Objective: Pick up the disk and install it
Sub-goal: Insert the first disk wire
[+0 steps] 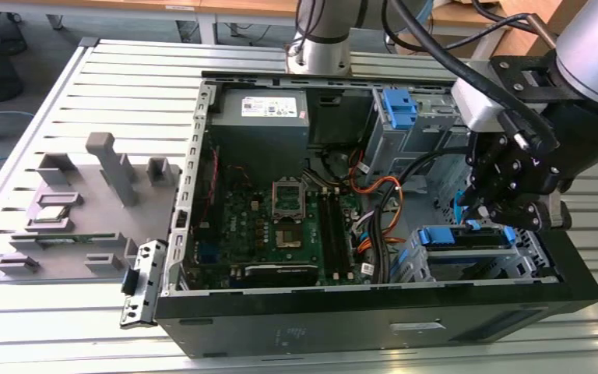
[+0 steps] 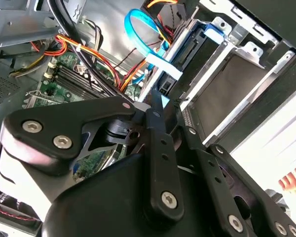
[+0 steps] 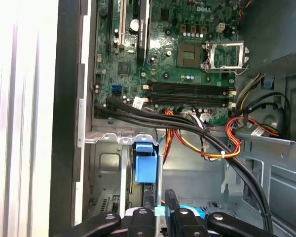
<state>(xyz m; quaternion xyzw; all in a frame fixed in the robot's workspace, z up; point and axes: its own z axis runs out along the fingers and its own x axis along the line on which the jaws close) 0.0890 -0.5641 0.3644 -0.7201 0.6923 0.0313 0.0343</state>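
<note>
— At four o'clock of the computer case (image 1: 202, 156), exterior view: spotted the disk (image 1: 463, 236), standing on edge in the drive cage (image 1: 536, 261), with blue rails probably in its guides.
— And the gripper (image 1: 483, 220)?
— Poised at the disk's twelve o'clock, drawn nearly closed, clasping nothing visible. Likely set for pressing, not carrying.

The gripper (image 1: 483, 220) covers part of the disk (image 1: 447, 236)
</note>
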